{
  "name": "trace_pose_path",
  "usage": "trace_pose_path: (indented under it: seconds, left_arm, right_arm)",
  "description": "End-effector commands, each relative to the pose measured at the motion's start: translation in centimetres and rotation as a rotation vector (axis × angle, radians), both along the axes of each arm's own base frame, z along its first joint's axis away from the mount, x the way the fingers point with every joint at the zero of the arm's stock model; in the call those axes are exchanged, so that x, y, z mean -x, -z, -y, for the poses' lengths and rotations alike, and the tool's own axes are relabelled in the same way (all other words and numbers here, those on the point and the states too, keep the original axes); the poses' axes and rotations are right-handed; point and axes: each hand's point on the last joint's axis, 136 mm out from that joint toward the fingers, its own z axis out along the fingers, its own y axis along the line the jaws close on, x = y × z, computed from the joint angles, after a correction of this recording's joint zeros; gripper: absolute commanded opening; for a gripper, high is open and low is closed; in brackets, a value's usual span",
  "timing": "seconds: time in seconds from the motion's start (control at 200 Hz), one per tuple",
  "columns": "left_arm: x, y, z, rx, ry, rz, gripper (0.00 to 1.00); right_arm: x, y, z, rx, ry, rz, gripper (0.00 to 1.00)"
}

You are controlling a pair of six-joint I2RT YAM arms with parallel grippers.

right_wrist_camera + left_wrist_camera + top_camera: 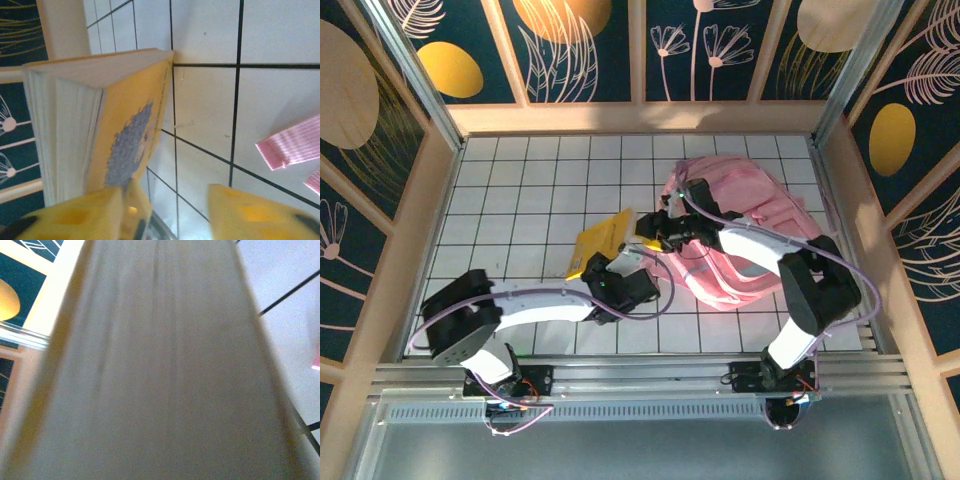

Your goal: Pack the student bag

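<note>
Your left gripper [594,265] holds the near end of the one yellow book [603,243]. Your right gripper [170,205] gapes beside the book. The one student bag [760,195], partly covered, lies far right.

Lab cell: alu frame [640,375], grid table [520,190]

Tilted yellow book [603,241] between left end effector [593,268] and right end effector [646,228]; student bag [750,195] at right.

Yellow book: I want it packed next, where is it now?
In the top view, the yellow book is near the middle of the table, just left of the student bag.
</note>
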Motion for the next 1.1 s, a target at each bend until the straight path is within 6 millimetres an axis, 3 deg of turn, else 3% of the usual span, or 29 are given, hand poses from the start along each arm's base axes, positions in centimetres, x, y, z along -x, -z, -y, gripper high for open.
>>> trace_pose_path:
  seconds: [0.0, 0.1, 0.21, 0.29, 0.4, 0.466, 0.591, 0.661, 0.776, 0.841, 0.991, 1.096]
  left_arm:
    - [0.2, -3.0, -0.3, 0.115, 0.002, 0.023, 0.00]
    - [0.3, -5.6, -1.0, 0.220, -0.005, 0.032, 0.00]
    - [0.0, -8.1, -1.1, 0.424, 0.016, 0.021, 0.00]
    - [-0.1, -10.7, 0.0, 0.640, 0.097, -0.016, 0.00]
    - [0.2, -15.4, 1.7, 0.904, 0.229, -0.036, 0.00]
    - [1.4, -18.0, 3.1, 0.977, 0.352, -0.057, 0.00]
    - [3.3, -22.0, 3.9, 1.054, 0.504, -0.055, 0.00]
    - [4.7, -23.0, 4.6, 1.081, 0.595, -0.088, 0.00]
    - [6.5, -22.8, 5.6, 1.061, 0.709, -0.155, 0.00]
    - [7.3, -23.5, 5.6, 1.064, 0.766, -0.140, 0.00]
    - [9.7, -25.0, 5.1, 1.047, 0.923, -0.077, 0.00]
    - [11.1, -25.7, 4.4, 1.042, 1.016, -0.005, 0.00]
  right_arm:
    - [-3.1, -6.5, 3.6, 0.055, 0.169, 0.225, 0.64]
    - [-4.2, -9.8, 7.2, 0.082, 0.294, 0.339, 0.65]
    - [-3.8, -12.5, 9.3, 0.070, 0.340, 0.475, 0.66]
    - [-2.5, -14.3, 9.3, -0.002, 0.316, 0.580, 0.65]
    - [-0.8, -14.1, 8.8, -0.043, 0.254, 0.640, 0.66]
    - [0.2, -13.8, 8.0, -0.055, 0.175, 0.674, 0.68]
    - [3.0, -14.3, 6.1, -0.060, -0.010, 0.833, 0.75]
    - [4.3, -15.0, 5.6, -0.057, -0.081, 0.942, 0.76]
    - [5.9, -16.0, 5.7, -0.008, -0.152, 1.213, 0.76]
    - [6.0, -16.6, 5.9, 0.037, -0.169, 1.323, 0.76]
    - [5.9, -16.8, 5.5, 0.098, -0.270, 1.416, 0.77]
    - [7.4, -16.4, 4.6, 0.063, -0.416, 1.435, 0.77]
